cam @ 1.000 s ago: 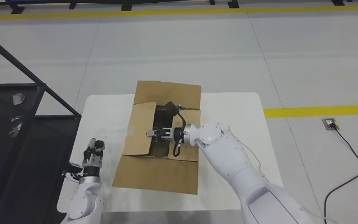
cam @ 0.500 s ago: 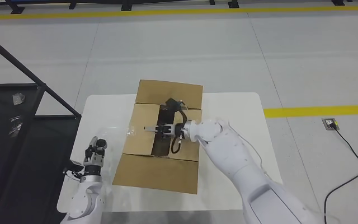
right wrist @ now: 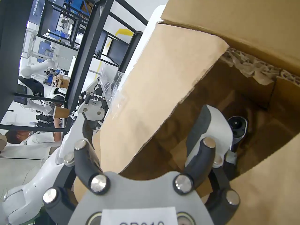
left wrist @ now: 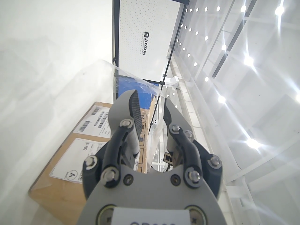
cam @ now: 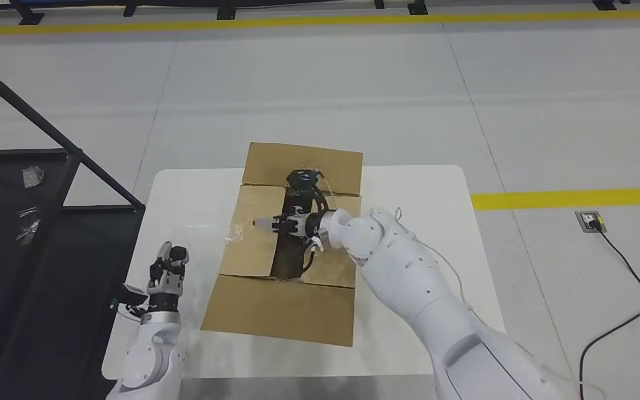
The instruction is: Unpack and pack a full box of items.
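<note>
Table | right claw parted astride box flap | left claw parted near edge

left claw is sitting with its fingers spread apart, dark ribbed pads facing each other. just past it is the cardboard box on the white worktop, one side facing the camera with two white labels stuck on it. some crinkly clear plastic sticks up beyond the fingertips. behind all that there's a white perforated panel and rows of ceiling lights.
</note>
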